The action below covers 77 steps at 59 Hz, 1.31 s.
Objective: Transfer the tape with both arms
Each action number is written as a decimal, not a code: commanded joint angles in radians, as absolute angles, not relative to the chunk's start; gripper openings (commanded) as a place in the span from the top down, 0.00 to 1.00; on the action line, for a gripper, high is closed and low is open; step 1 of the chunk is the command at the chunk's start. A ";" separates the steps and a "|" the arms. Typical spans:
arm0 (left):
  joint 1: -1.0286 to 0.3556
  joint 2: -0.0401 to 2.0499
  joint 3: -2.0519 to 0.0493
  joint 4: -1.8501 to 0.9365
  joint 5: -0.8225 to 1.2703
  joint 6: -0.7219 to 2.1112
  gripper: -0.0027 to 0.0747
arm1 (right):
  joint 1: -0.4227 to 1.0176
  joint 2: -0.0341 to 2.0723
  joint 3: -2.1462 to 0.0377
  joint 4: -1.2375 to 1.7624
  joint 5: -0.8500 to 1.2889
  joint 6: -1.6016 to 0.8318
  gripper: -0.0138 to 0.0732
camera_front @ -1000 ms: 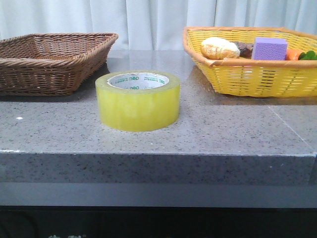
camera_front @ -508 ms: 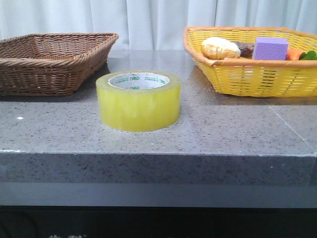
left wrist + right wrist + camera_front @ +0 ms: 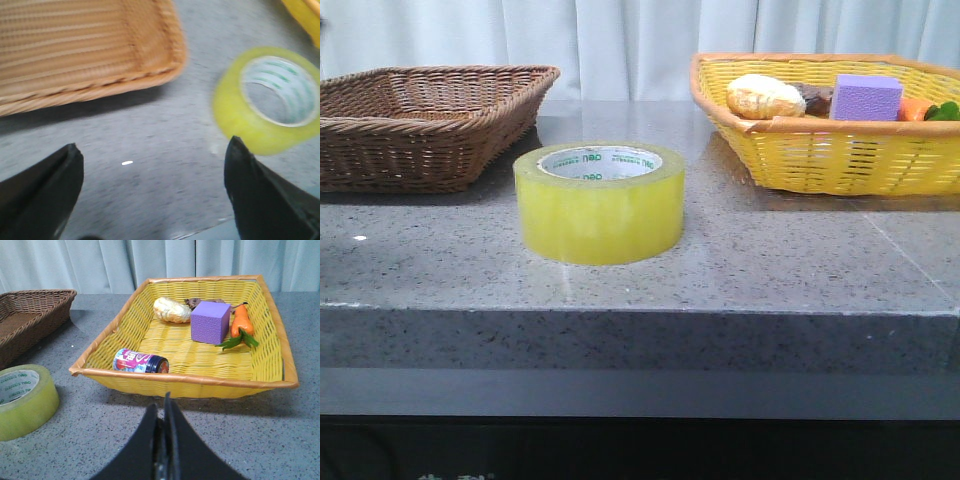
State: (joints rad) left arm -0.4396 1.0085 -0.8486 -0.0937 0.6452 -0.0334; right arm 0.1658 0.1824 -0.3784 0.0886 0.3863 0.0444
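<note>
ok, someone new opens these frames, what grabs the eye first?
The yellow tape roll, lying flat and alone mid-table near the front edge. Next, the bright yellow basket at back right holding a purple block, and the brown wicker basket at back left.

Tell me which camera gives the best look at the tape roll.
The front view: the tape sits whole, sharp and centred on the table. The left wrist view shows it blurred, from above; the right wrist view crops it at the frame edge.
</note>
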 commanded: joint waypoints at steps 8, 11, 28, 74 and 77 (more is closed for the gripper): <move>-0.568 1.203 -1.010 -0.125 0.600 -0.111 0.24 | 0.160 0.191 -0.404 0.089 0.296 0.039 0.92; -0.579 1.260 -1.040 -0.137 0.602 -0.123 0.24 | 0.160 0.191 -0.404 0.089 0.296 0.039 0.92; -0.585 1.493 -1.180 -0.237 0.624 -0.123 0.24 | 0.160 0.191 -0.404 0.089 0.296 0.039 0.92; -0.594 1.563 -1.245 -0.268 0.665 -0.123 0.88 | 0.160 0.191 -0.404 0.089 0.296 0.039 0.92; -0.599 1.554 -1.268 -0.259 0.680 -0.123 0.88 | 0.160 0.191 -0.404 0.089 0.296 0.039 0.92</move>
State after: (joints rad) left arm -0.5851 1.6043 -1.2058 -0.2415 0.7076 -0.1151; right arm 0.1658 0.1824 -0.3784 0.0886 0.3863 0.0444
